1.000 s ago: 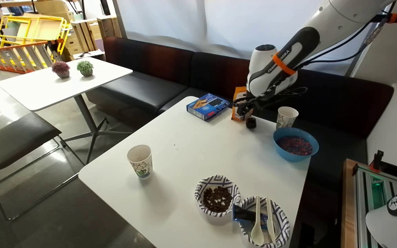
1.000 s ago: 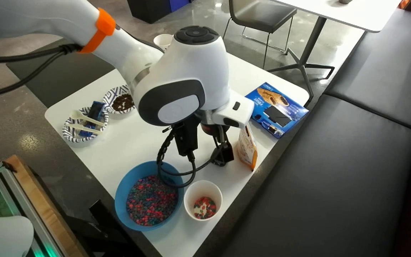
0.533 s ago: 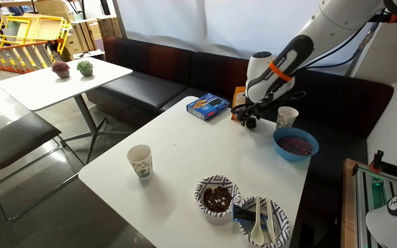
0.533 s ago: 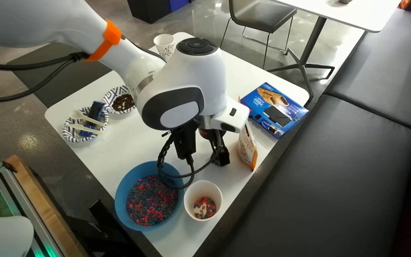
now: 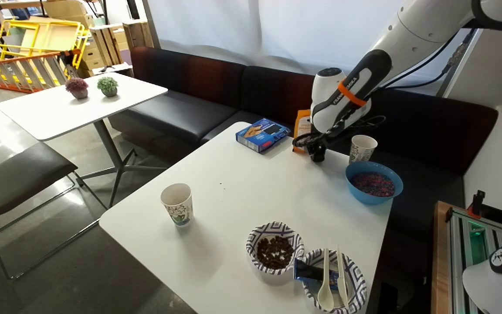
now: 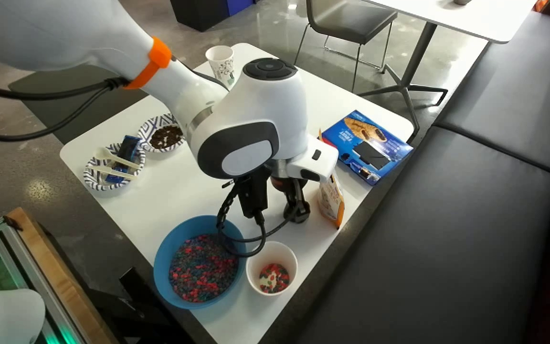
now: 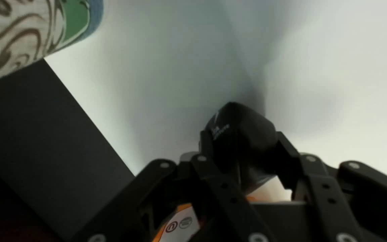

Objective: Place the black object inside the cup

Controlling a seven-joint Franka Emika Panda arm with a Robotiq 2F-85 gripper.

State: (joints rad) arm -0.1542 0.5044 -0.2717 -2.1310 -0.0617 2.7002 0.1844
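In the wrist view the black object is between the jaws of the gripper, with no clear gap to them, but whether they press it I cannot tell. So the reaching seems done, while lifting and placing remain, perhaps into the green-marked cup well apart from the jaws, though a similar cup stands nearer to them. Against half a second ago, the jaws sit lower, around the object instead of just beside it.

The table carries two cups, two patterned bowls, a pouch, box and blue bowl.
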